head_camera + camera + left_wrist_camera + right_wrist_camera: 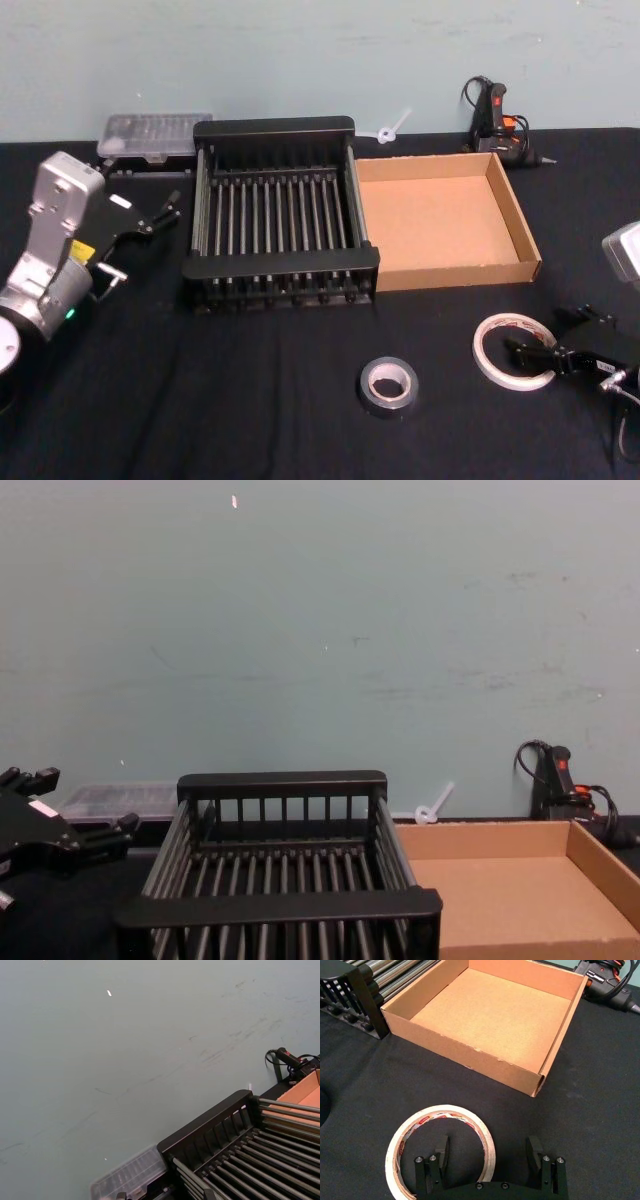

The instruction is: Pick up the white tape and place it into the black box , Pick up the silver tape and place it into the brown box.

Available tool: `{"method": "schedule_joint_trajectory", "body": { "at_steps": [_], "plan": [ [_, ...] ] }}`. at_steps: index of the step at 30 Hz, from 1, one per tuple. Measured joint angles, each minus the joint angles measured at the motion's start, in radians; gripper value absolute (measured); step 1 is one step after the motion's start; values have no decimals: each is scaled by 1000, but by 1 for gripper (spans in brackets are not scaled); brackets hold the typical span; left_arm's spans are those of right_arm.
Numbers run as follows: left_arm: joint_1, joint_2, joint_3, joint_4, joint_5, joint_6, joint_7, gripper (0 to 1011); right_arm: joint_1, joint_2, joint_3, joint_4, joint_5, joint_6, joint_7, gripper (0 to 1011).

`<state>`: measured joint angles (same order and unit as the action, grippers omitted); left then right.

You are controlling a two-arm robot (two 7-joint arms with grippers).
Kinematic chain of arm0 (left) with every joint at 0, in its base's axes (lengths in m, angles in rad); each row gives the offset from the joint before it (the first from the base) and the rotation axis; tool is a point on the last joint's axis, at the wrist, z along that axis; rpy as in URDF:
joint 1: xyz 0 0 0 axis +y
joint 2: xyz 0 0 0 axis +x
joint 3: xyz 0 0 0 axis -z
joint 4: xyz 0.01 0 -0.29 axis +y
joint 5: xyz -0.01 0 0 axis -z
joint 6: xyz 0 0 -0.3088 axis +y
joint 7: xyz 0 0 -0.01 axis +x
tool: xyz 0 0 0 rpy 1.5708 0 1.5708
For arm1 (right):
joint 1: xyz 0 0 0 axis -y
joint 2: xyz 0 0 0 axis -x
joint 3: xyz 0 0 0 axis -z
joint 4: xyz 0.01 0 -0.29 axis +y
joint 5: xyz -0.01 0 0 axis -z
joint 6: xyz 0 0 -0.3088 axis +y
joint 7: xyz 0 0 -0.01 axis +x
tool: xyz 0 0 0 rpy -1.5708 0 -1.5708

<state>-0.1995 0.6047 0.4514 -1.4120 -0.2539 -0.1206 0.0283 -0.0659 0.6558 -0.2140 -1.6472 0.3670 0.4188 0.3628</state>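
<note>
Now your right gripper (487, 1150), jaws apart, straddles the thin white tape ring's (400, 1145) rim (pale inner core), bare black tablecloth (590, 1090) all round.

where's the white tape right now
In the head view the white tape lies flat on the table's near right, beside the silver tape, with the open right pincer straddling its rim.

Near edge of the white tape (441, 1147) behind the right gripper (490, 1152)

Right gripper (487, 1152) low at near right, jaws spread, left gripper (160, 212) raised at left
</note>
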Motion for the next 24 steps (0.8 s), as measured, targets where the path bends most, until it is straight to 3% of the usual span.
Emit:
{"method": "schedule_joint_trajectory", "body": {
  "at_steps": [24],
  "plan": [
    [0, 0, 0, 0, 0, 0, 0, 1001, 1, -3, 3, 5, -1, -6, 1, 1003]
  ]
}}
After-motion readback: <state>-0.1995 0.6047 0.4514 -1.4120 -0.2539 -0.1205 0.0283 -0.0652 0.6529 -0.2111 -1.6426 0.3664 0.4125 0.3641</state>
